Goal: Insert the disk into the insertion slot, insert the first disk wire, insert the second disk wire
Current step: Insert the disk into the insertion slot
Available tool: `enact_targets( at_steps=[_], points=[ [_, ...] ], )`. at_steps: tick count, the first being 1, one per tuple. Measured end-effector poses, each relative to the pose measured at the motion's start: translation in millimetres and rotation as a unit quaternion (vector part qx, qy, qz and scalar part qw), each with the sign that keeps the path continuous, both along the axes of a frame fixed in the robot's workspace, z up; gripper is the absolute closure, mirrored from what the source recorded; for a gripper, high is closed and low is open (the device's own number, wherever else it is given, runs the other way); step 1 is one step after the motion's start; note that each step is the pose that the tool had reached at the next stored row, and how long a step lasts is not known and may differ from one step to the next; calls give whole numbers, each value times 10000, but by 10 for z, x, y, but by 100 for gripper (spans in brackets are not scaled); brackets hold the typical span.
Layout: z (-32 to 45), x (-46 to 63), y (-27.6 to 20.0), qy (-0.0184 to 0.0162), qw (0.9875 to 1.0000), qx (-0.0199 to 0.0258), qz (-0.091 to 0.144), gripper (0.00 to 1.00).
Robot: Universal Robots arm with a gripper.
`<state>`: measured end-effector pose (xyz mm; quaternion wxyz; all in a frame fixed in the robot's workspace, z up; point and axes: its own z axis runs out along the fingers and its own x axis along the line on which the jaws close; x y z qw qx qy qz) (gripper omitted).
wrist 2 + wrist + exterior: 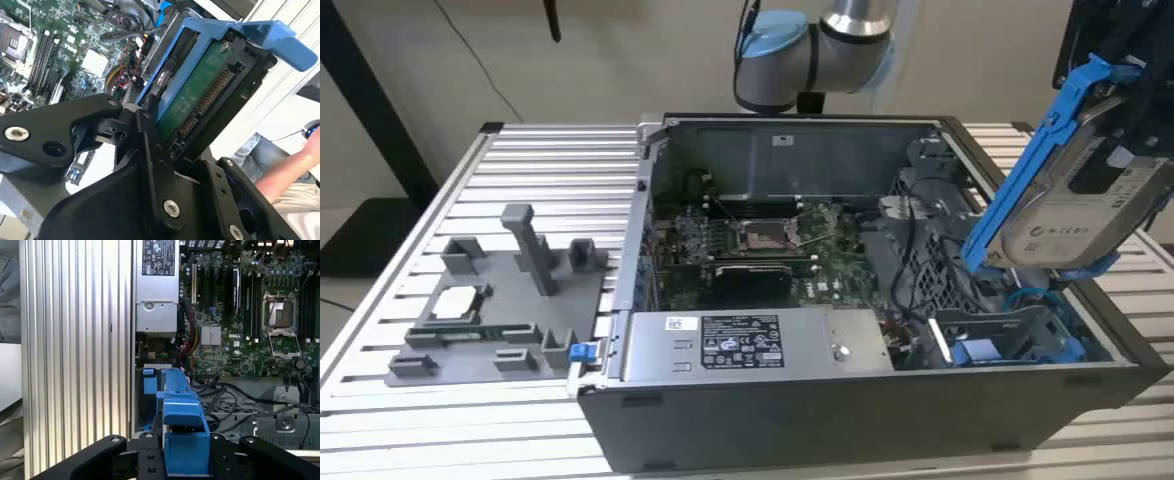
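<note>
The disk (1074, 200), silver-grey with a white label in a blue carrier frame, hangs tilted above the open computer case's end at the exterior view's right. My gripper (1121, 120) is shut on its upper part. In the second wrist view the disk's green circuit side (195, 95) sits between the black fingers (150, 145). In the first wrist view the blue carrier (182, 425) is clamped in my gripper (185, 462). The insertion slot (1007, 340), grey metal with blue rails, lies below the disk inside the case, also seen as the slot (150, 382). Loose black cables (921, 255) lie beside it.
The grey power-supply box (747, 345) fills the case's front and the motherboard (761, 240) lies behind it. A grey fixture with small parts (494, 300) stands on the slatted table (400, 400) at the exterior view's left. A person's arm (287, 170) is nearby.
</note>
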<state>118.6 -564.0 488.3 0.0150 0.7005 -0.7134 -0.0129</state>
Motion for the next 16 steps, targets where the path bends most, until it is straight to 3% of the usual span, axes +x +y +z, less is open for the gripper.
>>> enact_targets(
  at_steps=[11,16],
  points=[
    [-2,1,0,-5,10000,0,0,100],
    [-43,1,-8,-100,10000,-1,0,100]
  ],
)
